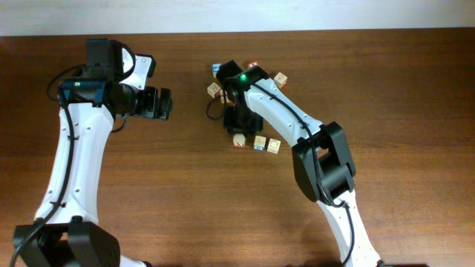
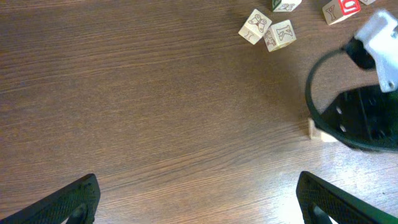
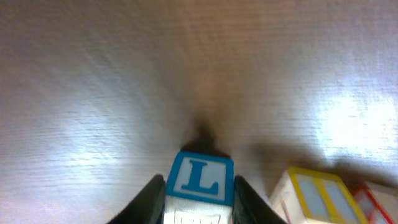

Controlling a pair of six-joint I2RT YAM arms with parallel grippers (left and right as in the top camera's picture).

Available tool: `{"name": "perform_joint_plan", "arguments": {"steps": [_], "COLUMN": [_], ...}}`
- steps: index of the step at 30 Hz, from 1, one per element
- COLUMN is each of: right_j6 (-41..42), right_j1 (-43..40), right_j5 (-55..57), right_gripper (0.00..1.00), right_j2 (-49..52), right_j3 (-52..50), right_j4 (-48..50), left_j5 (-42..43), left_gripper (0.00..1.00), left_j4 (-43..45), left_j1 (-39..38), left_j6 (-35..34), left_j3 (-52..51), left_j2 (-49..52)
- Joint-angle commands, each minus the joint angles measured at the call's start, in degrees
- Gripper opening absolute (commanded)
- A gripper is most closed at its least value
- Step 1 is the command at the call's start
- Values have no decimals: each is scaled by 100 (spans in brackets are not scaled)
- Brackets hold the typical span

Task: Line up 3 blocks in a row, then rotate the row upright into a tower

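Observation:
A pale-wood block with a blue "L" face [image 3: 200,177] sits between my right gripper's [image 3: 199,193] black fingers [image 3: 149,199], which press against both of its sides. Overhead, the right gripper [image 1: 239,132] points down at the left end of a short row of three blocks, onto that block [image 1: 239,139]. A yellow-framed block [image 3: 314,196] stands just right of it, and a red-edged one [image 3: 379,202] lies further right. My left gripper [image 2: 202,205] is wide open over bare wood, well left of the blocks [image 1: 157,104].
More alphabet cubes lie behind the right arm [image 1: 215,90], [image 1: 216,69], [image 1: 254,65], [image 1: 280,79]. In the left wrist view several cubes sit at the top right [image 2: 256,26], [image 2: 281,34], and the right arm's black body [image 2: 367,118] fills the right side.

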Motion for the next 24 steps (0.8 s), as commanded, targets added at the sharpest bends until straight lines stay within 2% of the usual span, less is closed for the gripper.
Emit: {"name": "perform_joint_plan", "arguments": {"steps": [1,2,7,10,13,14,16,18,20,21,23,24], "right_j6": [-227,-225,-227,-595,-1021,-1174,-1628,-1974,-2199,-2197,-2076,-1926], "right_j1": [44,42,-146,-225,-273,-326,-378,-400,-597,-758,-1381,-1720], "right_j5": [98,251,398,356,358,356,-210,-205,68,269,249,225], "right_gripper": [38,41,41,42,46,46,45,47,50,51,51,51], "right_j2": [129,129,129,68,31,31,-326,-1163,-2472,-3119,-4197,-4524], "right_j3": [-166,-166,-94,664,2529,3609,4607,4513,3943,3272,1565,752], "right_j4": [-481,-560,-225,-645,-1805,-2413,-2505,-2507,-2507,-2505,-2505,-2500], "left_j5": [-20,-20,-20,-20,-20,-20,85,636,1248,1554,1641,1661], "left_gripper": [99,99,99,99,99,99,99,99,99,99,100,94], "left_j4": [-2,-2,-2,-4,-4,-4,0,-284,-433,-522,-479,-466], "left_j1": [7,9,9,9,11,17,13,13,13,13,13,-2], "left_j6": [-68,-68,-68,-68,-68,-68,-70,-70,-72,-72,-72,-125], "left_j3": [120,120,120,120,120,120,120,120,120,120,120,120], "left_j2": [11,11,11,11,11,11,11,11,11,11,24,37]}}
